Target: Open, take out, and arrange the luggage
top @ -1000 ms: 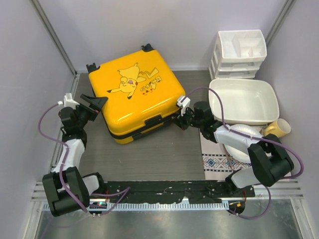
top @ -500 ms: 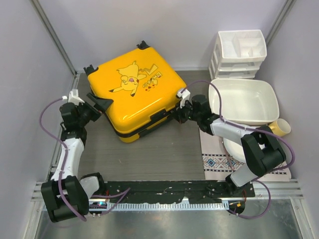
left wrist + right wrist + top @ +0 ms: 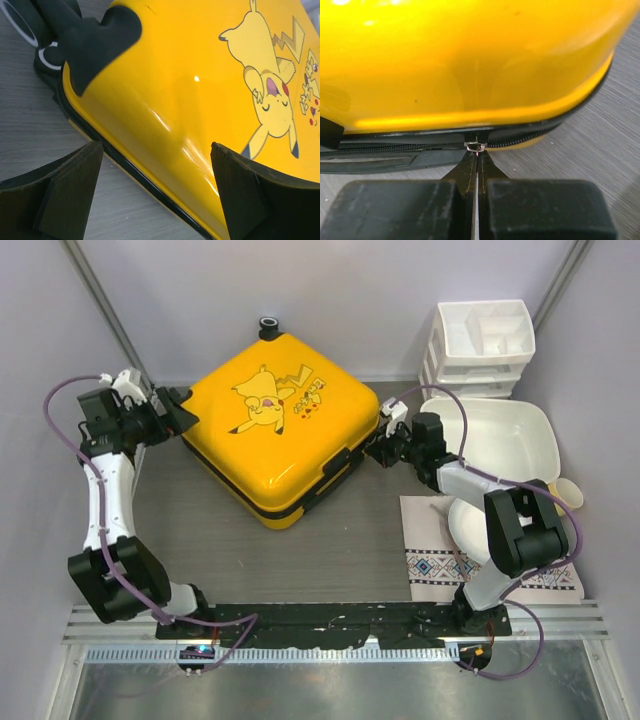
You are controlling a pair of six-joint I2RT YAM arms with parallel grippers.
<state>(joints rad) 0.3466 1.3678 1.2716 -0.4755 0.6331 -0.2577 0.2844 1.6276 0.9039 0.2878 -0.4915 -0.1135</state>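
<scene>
The yellow Pikachu luggage [image 3: 280, 430] lies flat on the table, shut, with its black zipper band [image 3: 320, 475] facing me. My left gripper [image 3: 176, 408] is open at its far-left corner by a black wheel [image 3: 30, 20]. In the left wrist view [image 3: 157, 187] one finger [image 3: 65, 195] is over the table and the other [image 3: 250, 200] over the yellow shell [image 3: 190, 90]. My right gripper [image 3: 378, 448] is shut on the metal zipper pull [image 3: 476, 147] at the suitcase's right corner. The pull sits at the fingertips [image 3: 476, 157], below the shell [image 3: 470, 60].
A white basin [image 3: 540, 455] lies right of the suitcase, with a white drawer organizer [image 3: 480, 345] behind it. A patterned mat [image 3: 440, 560], a white bowl [image 3: 470, 530] and a yellow cup [image 3: 568, 495] are at the right. Walls close in on the left, back and right.
The suitcase has turned and slid back and to the right. My right gripper moved back-right along its edge, still shut on the pull. My left gripper moved back to the far-left corner.
</scene>
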